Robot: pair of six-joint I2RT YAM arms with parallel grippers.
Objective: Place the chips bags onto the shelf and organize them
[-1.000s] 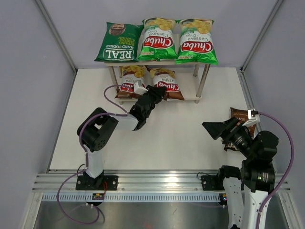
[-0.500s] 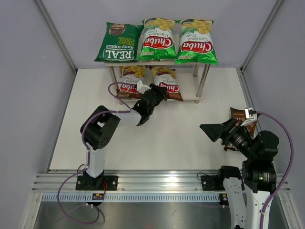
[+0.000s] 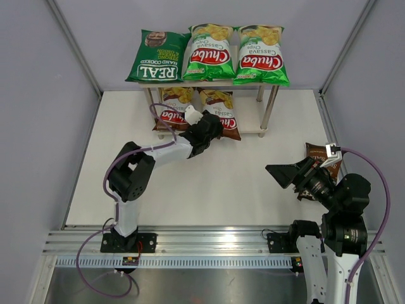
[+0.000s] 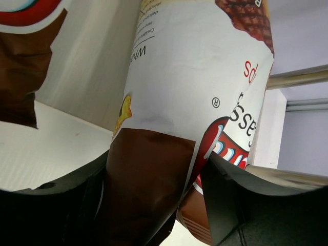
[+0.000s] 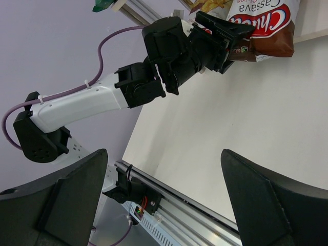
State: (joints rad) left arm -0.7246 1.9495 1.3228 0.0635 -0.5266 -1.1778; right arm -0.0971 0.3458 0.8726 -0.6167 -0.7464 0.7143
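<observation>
Left gripper (image 3: 212,128) moved in toward the shelf (image 3: 268,113), closing on the near end of the brown-red Chuba bag (image 3: 221,113). Bag sits partly on the lower tier, long axis running straight ahead of that gripper. Right gripper (image 3: 278,172) is spread wide, well apart.

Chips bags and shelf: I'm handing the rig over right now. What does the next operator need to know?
Left pincer: closing on the right brown-red Chuba bag at the lower tier of the shelf. The bag's near end overhangs the front edge.
Right pincer: open, holding nothing, above the table.
Done: REAL bag, middle green Chuba bag and right green Chuba bag side by side on the top tier; left brown-red Chuba bag on the lower tier.
Left: seat and release the right brown-red Chuba bag, then shelve the dark brown bag, lying on the table by the right arm.
</observation>
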